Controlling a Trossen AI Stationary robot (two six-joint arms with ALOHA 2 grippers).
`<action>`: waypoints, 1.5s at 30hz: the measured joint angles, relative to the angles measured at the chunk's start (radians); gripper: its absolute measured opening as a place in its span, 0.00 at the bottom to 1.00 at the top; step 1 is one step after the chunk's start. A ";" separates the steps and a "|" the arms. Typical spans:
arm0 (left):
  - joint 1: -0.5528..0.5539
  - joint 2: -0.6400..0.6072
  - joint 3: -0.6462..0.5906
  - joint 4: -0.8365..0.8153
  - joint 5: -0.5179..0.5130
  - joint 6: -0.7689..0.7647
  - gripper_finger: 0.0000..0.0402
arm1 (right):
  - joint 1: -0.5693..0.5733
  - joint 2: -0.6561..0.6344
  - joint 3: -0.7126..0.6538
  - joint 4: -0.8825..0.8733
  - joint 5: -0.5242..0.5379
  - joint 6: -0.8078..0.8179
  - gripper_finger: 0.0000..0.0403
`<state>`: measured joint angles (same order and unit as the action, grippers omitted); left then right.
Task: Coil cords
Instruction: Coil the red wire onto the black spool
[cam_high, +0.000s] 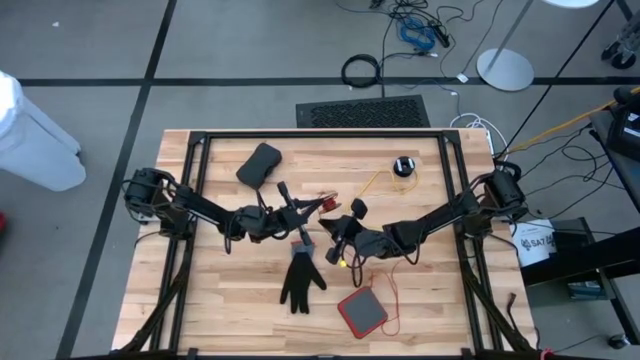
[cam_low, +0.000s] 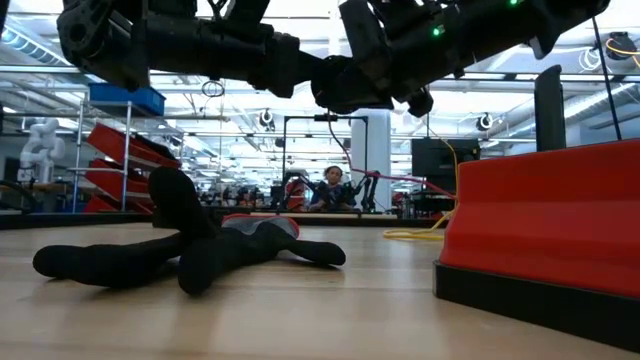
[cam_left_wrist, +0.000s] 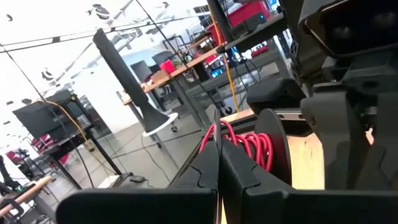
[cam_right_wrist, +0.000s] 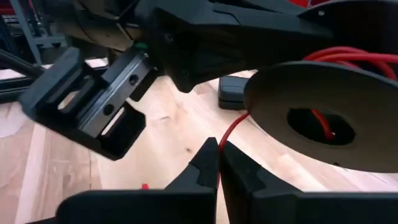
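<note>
Left pincer (cam_high: 322, 207): closed tight over the middle of the counter, its two fingers (cam_left_wrist: 208, 168) pressed flat together; it appears to pinch the rim of the red cord's spool at the tips, though the grip itself is hard to make out.
Right pincer (cam_high: 338, 231): also closed, fingers (cam_right_wrist: 205, 163) meeting, just beside the left one; a red cord (cam_right_wrist: 233, 127) runs right to its fingertips.
Spool: in the left wrist view a dark round spool (cam_left_wrist: 273, 146) wound with red cord sits right past the fingers; in the right wrist view the same spool shows as a dark disc (cam_right_wrist: 329, 118) with a hole in its middle and red loops behind it.
Both arms: they reach in from opposite sides and meet at the centre, held above the wood.
Yellow cord (cam_high: 375, 180): lies on the counter beyond the pincers, running to a small black round puck (cam_high: 403, 166) near the far edge; seen from above, it comes close to the right pincer.
Glove (cam_high: 301, 278): black, lying flat on the near side of the pincers, fingers spread; in the low view it sprawls across the wood (cam_low: 180, 250).
Red pad (cam_high: 362, 312): square, with a dark rim, near the front edge; a thin red cord lies beside it.
Black pouch (cam_high: 259, 164): lies near the far left part of the counter.
Counter (cam_high: 230, 310): pale wooden planks inside a black frame.
</note>
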<state>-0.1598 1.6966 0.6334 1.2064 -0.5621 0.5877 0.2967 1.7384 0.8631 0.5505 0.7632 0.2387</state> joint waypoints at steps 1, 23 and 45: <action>0.000 0.000 0.000 0.000 0.000 0.001 0.00 | 0.000 0.000 0.000 -0.001 0.001 0.000 0.00; -0.021 0.000 0.000 0.006 -0.029 0.039 0.00 | -0.050 -0.056 -0.001 -0.479 0.024 0.216 0.00; 0.008 -0.002 0.022 0.118 -0.100 0.110 0.00 | -0.020 -0.099 -0.001 -0.293 -0.107 0.163 0.00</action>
<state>-0.1518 1.6951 0.6556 1.3245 -0.6621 0.6979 0.2768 1.6390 0.8622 0.2578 0.6567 0.4017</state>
